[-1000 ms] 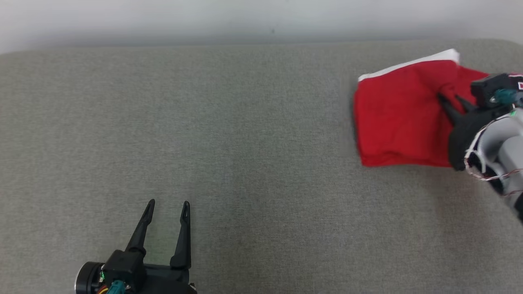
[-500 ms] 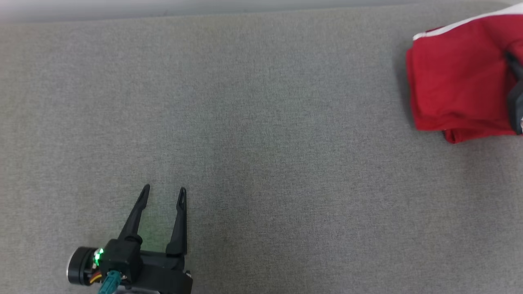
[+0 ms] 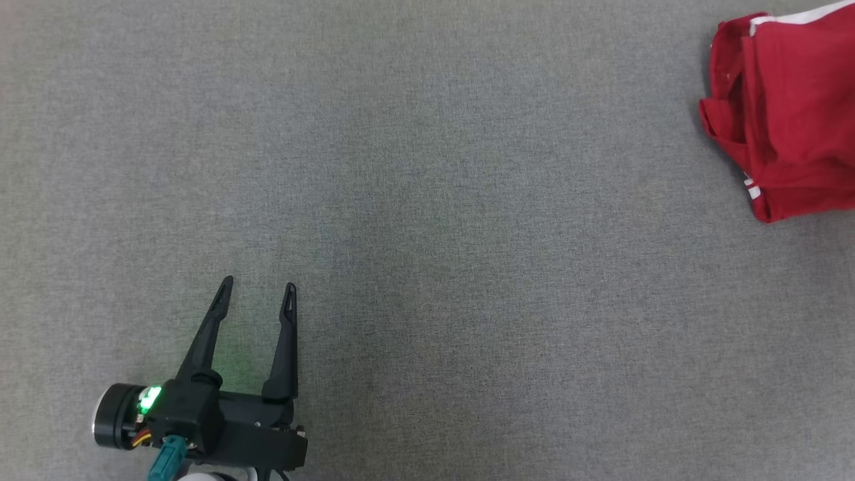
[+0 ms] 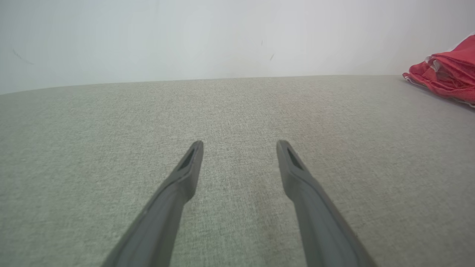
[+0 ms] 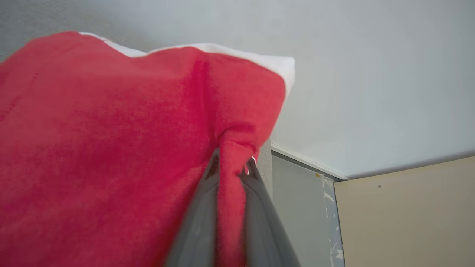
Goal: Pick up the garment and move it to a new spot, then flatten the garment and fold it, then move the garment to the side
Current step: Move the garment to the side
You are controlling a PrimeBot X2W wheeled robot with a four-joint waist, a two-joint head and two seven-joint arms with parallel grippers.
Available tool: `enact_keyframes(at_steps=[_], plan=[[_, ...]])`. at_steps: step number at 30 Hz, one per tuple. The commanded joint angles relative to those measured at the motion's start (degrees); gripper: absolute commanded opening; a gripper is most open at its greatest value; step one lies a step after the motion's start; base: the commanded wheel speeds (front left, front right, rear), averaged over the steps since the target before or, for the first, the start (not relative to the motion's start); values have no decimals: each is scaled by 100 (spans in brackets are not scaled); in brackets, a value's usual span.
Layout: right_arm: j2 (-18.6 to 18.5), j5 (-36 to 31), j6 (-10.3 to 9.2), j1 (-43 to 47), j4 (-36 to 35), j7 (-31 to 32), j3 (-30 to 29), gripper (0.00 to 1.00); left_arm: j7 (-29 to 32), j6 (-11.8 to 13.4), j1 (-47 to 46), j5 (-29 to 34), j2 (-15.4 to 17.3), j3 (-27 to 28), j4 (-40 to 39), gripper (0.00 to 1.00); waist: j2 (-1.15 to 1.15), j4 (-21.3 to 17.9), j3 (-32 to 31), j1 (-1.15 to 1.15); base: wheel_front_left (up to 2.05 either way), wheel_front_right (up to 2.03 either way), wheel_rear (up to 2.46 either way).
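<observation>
The red garment (image 3: 788, 113) with white trim — bunched into loose, rumpled folds — is at the far right of the grey bench (image 3: 427, 200).

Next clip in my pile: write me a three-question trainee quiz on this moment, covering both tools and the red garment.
1. True or false: the left tool stands open and empty above the grey fabric surface.
2. Which tool pinches the red fabric garment with white trim? A: left tool. B: right tool. C: neither.
3. Fill in: in the head view, the garment shows at the upper ____ corner.
Key: 1 true; 2 B; 3 right.
</observation>
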Motion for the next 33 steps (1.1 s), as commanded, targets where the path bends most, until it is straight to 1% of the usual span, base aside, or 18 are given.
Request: enact_keyframes(at_steps=[1,4,5,6,11,13,17,20,22,25,28,29,33], plan=[[21,-13,3,-77,100,-10,40,0,-16,3,-38,29,8,30,-50,100,-1,-13,57,0,0,0,0],[65,57,3,-162,246,46,33,0,-16,13,-77,48,9,42,-69,100,-1,-17,90,0,0,0,0],[77,56,3,-184,281,26,40,45,-16,16,-86,48,9,50,-60,100,-1,-20,86,0,0,0,0],[92,67,3,-191,328,29,30,100,-16,22,-89,43,9,61,-49,100,-1,-25,67,0,0,0,0],[248,6,3,-234,486,-311,-55,100,-16,41,34,-46,8,134,34,100,-1,-71,-152,0,0,0,0],[354,176,3,-224,515,-533,-238,100,-16,39,106,-94,8,168,67,100,-1,-88,-288,0,0,0,0],[584,254,3,-43,549,-898,-469,100,-16,37,258,-170,7,250,136,100,-1,-134,-617,0,0,0,0],[743,333,3,172,427,-997,-699,100,-16,39,403,-214,7,299,156,100,-1,-146,-860,0,0,0,0],[702,268,3,229,25,-998,-1003,100,-16,44,497,-241,6,330,163,100,-1,-151,-997,0,0,0,0],[655,121,3,736,-639,-988,-1797,100,-16,82,625,-291,6,383,138,100,-1,-151,-1185,0,0,0,0],[722,-227,3,1428,-1383,-990,-2870,100,-16,88,735,-315,6,430,138,100,-1,-108,-1365,0,0,0,0],[770,-434,3,1706,-1660,-990,-3251,100,-16,86,773,-318,8,452,149,100,-1,-92,-1417,0,0,0,0],[1251,-1247,3,3104,-2672,-989,-4697,100,-16,68,908,-333,6,529,188,100,-1,-18,-1635,0,0,0,0]])
